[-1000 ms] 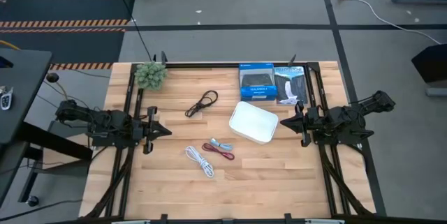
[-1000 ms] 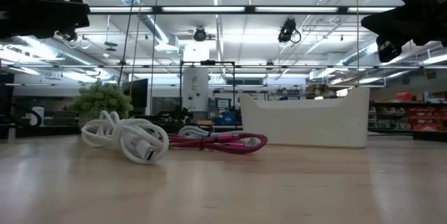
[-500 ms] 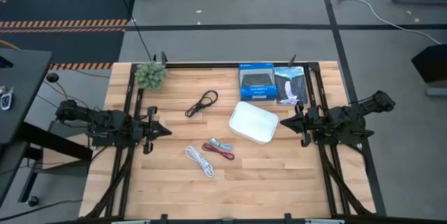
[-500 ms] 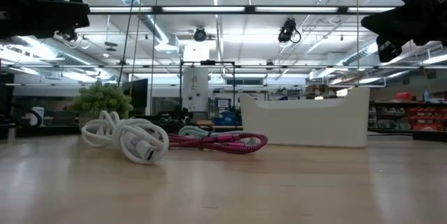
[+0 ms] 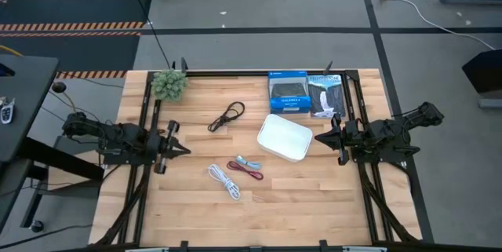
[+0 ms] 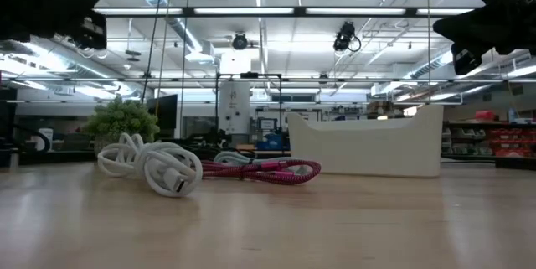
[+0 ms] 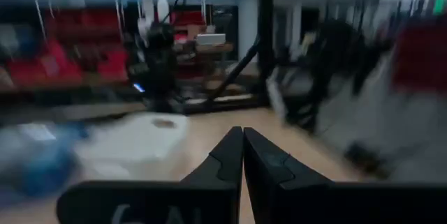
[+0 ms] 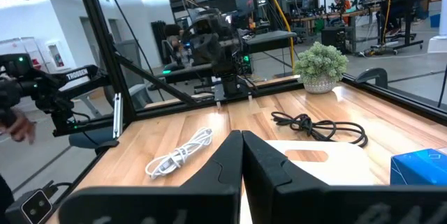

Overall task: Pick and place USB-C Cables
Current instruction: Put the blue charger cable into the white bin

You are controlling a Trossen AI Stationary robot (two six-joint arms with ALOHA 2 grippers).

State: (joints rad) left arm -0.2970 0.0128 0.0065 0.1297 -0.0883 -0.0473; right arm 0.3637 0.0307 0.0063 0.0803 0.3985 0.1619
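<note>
The left gripper (image 5: 174,149) hovers at the desk's (image 5: 188,213) left edge, fingers pressed together. The black cable (image 5: 227,116) slants toward the blue box. The white cable (image 5: 224,181), the dark red cable (image 5: 245,169) and the grey-blue cable (image 5: 249,162) lie mid-desk, the grey-blue one clearly discernible, beside the white tray (image 5: 285,137). The right gripper (image 5: 329,136) hangs past the tray, fingers closed.

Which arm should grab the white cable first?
Left, probably. The left pincer sits nearer the white cable, while the white tray lies right beside the right pincer.
</note>
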